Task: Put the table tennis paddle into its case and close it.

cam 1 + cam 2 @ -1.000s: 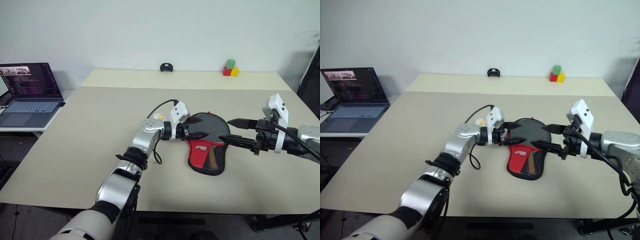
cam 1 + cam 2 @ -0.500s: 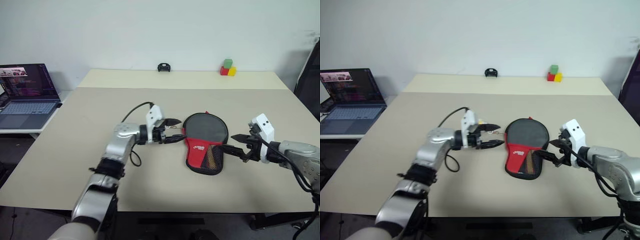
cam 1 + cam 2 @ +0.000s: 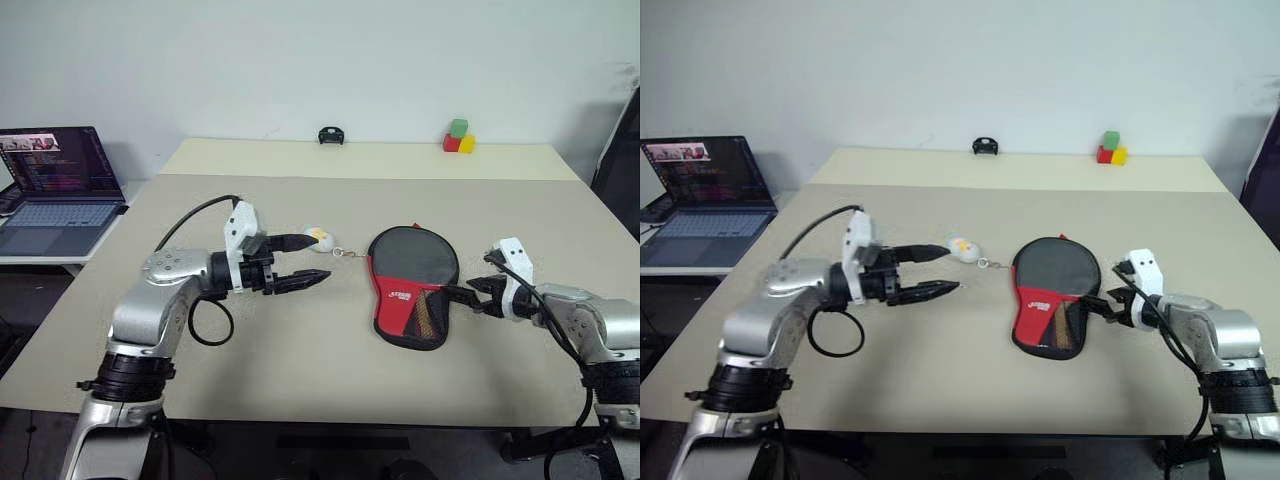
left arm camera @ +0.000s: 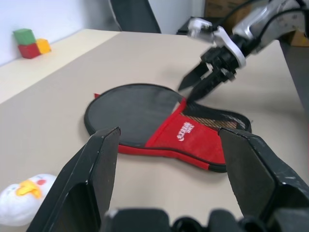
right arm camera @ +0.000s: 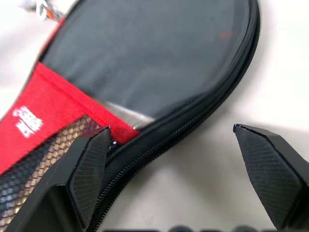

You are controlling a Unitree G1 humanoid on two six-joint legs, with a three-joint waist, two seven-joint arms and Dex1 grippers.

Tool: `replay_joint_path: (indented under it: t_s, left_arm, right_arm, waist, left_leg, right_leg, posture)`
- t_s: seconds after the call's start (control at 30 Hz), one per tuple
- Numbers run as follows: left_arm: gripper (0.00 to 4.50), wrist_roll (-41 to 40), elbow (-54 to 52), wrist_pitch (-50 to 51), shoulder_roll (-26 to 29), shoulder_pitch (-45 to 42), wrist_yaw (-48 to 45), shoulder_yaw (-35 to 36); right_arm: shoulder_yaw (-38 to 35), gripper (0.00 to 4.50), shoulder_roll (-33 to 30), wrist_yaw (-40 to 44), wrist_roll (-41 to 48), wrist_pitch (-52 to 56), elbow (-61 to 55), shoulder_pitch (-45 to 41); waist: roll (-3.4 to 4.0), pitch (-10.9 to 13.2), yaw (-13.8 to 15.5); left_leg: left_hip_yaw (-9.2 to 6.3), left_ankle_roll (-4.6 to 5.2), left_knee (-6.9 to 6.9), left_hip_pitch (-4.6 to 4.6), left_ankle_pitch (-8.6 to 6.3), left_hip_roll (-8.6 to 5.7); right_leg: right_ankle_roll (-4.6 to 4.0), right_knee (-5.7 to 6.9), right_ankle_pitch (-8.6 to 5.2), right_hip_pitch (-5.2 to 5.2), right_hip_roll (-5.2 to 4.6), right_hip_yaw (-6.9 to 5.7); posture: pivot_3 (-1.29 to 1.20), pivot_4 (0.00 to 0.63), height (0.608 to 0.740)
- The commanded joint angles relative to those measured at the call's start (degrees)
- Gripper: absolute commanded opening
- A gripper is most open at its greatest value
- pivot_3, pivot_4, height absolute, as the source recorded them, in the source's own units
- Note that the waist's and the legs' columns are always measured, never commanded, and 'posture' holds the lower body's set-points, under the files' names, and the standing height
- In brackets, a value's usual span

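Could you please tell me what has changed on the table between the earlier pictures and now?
The left gripper, jaws open and empty, drew back from the case toward the robot's left, and the charm now lies stretched out on that side. The right gripper sank to the case's right edge, jaws open. The case stayed flat on the table; laptop and blocks unchanged.

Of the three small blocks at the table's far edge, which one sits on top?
The green block: it rests on the red block, with the yellow block beside the red one.
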Motion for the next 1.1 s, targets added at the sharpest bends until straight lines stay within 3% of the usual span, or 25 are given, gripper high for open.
replay_joint_path:
  t_s: [0.03, 0.77, 0.87, 1.1]
  left_arm:
    - [3.55, -1.40, -2.61, 0.44, 0.89, -0.12, 1.17, 1.13]
    - [3.55, -0.59, -1.27, -0.72, 1.28, -0.73, 2.06, 0.43]
    - [3.55, -0.43, -1.12, -1.00, 1.36, -0.67, 2.03, 0.40]
    - [3.55, -0.02, -1.15, -1.64, 2.89, 1.36, 1.64, 0.57]
  right_arm:
    - [0.57, 4.48, 0.60, 1.59, -1.48, -1.97, 2.08, -1.59]
    - [7.41, 4.48, 5.10, 6.53, -3.47, 2.13, -0.74, -1.76]
    - [7.26, 3.89, 5.79, 5.75, -4.51, 1.78, 0.35, -2.24]
    - [6.69, 1.56, 7.16, 5.55, -5.72, 2.01, 0.81, -2.20]
  waist:
    - [0.00, 0.00, -0.05]
    - [-0.07, -0.04, -0.91]
    - [-0.08, -0.05, -0.97]
    - [-0.08, -0.05, -1.02]
  left_leg:
    - [0.00, 0.00, 0.00, 0.00, 0.00, 0.00]
    - [0.05, 0.00, -0.09, 0.32, 0.00, 0.03]
    - [0.06, 0.00, -0.10, 0.37, -0.01, 0.04]
    - [0.08, 0.01, -0.12, 0.41, -0.01, 0.04]
  right_leg:
    - [0.00, 0.00, 0.00, 0.00, 0.00, 0.00]
    - [0.00, 0.05, 0.00, 0.12, 0.04, 0.10]
    - [-0.01, 0.06, 0.00, 0.13, 0.04, 0.12]
    - [-0.01, 0.08, 0.00, 0.14, 0.05, 0.15]
  posture:
    - [0.00, 0.150, 0.740]
    - [0.00, 0.150, 0.740]
    - [0.00, 0.150, 0.740]
    - [0.00, 0.150, 0.740]
